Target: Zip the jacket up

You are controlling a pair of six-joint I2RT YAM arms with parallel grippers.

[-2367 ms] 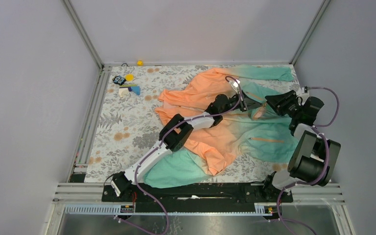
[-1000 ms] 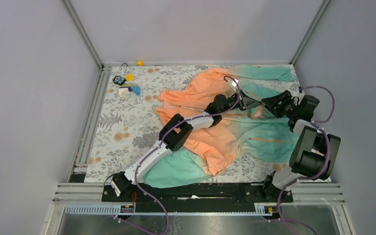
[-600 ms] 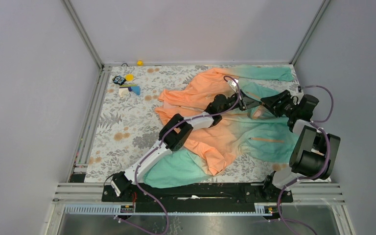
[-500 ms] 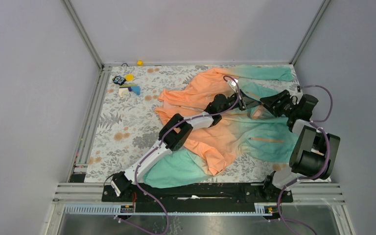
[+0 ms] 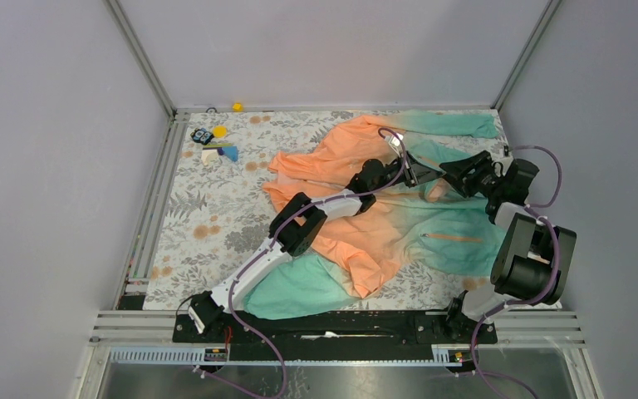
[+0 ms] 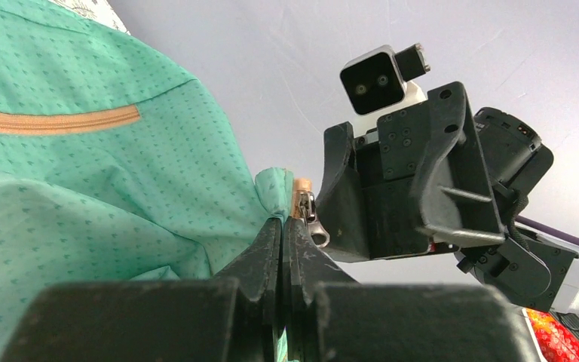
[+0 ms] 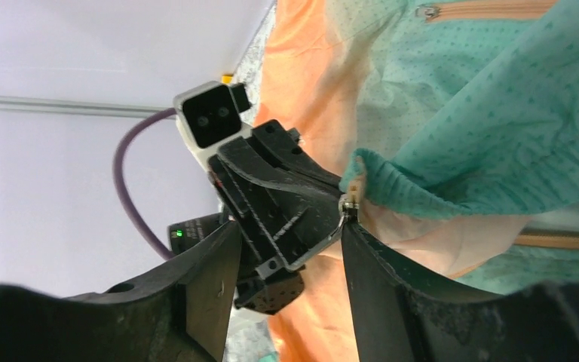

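The jacket (image 5: 365,224) lies spread on the table, orange at the back left and fading to mint-teal at the right. My left gripper (image 5: 419,172) is shut on the teal hem edge beside the zipper end and holds it lifted. In the left wrist view the shut fingertips (image 6: 283,224) pinch teal fabric (image 6: 83,188), with the metal zipper slider (image 6: 310,219) just above them. My right gripper (image 5: 453,176) is open and faces the left one closely. In the right wrist view (image 7: 289,226) the slider (image 7: 345,204) sits at the tip of its right finger (image 7: 392,286).
Small toys (image 5: 216,145) lie at the table's back left and a yellow ball (image 5: 237,106) sits on the back rail. An orange pocket zipper (image 5: 453,238) shows on the teal front. The metal frame rail (image 5: 154,208) borders the floral cloth on the left.
My right gripper has moved left, closing in on the left gripper and the lifted hem. The left gripper has held still, shut on the fabric.
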